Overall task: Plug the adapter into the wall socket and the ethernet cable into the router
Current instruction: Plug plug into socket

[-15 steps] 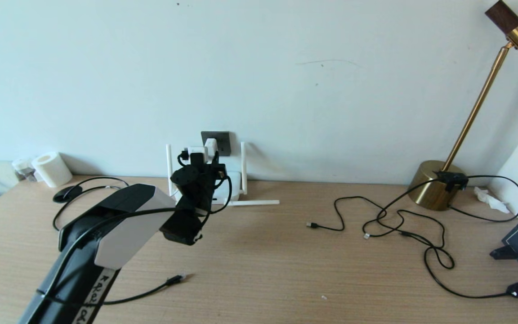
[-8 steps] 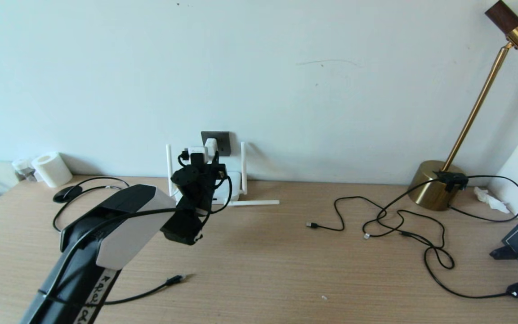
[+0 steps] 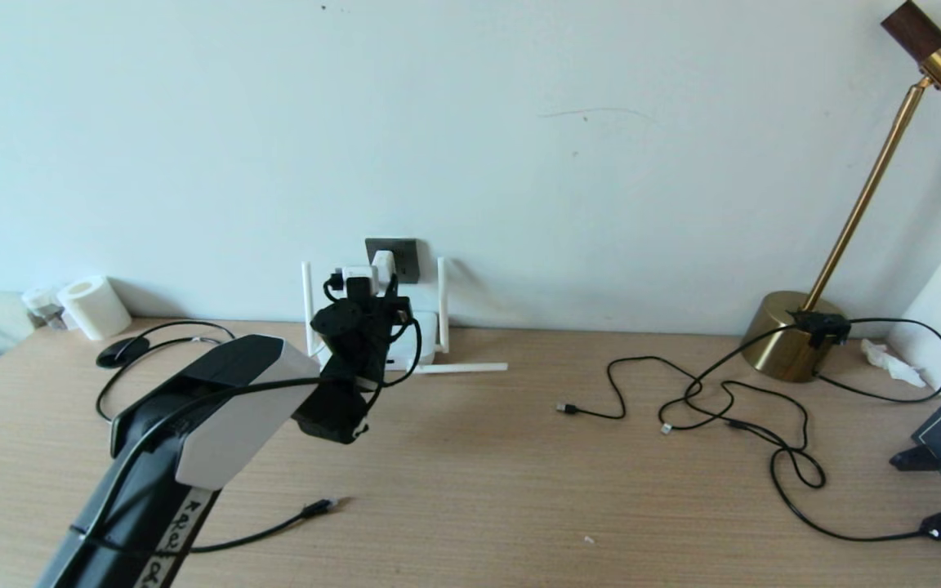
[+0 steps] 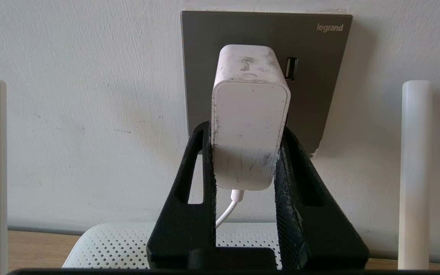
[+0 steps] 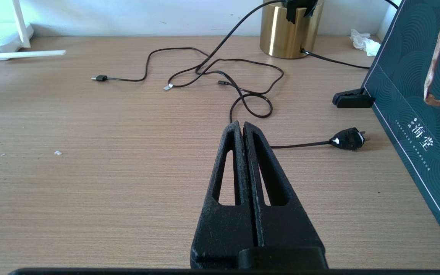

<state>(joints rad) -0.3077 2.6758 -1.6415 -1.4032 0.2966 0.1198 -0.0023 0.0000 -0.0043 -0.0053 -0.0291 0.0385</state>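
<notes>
The white adapter [image 4: 248, 126] is pressed end-on against the dark grey wall socket [image 4: 319, 76], and its pins are hidden. My left gripper [image 4: 246, 130] is shut on the adapter's lower sides, and the thin white cord [image 4: 225, 212] hangs between the fingers. In the head view the socket [image 3: 403, 255] and adapter [image 3: 382, 265] show just above the left gripper [image 3: 372, 282]. The router [image 3: 428, 336] lies below on the desk against the wall. The ethernet cable plug [image 3: 325, 506] lies loose on the desk near the left arm. My right gripper [image 5: 241, 125] hovers shut and empty over the desk.
Two router antennas [image 4: 414, 172] stand either side of the socket, and one [image 3: 462, 368] lies flat on the desk. Thin black cables [image 3: 724, 408], a black mains plug [image 5: 348, 138], a brass lamp base [image 3: 789, 347] and a dark bag [image 5: 422, 114] fill the right side. A paper roll [image 3: 95, 306] stands far left.
The left forearm has shifted very slightly. The gripper and adapter stay at the socket.
</notes>
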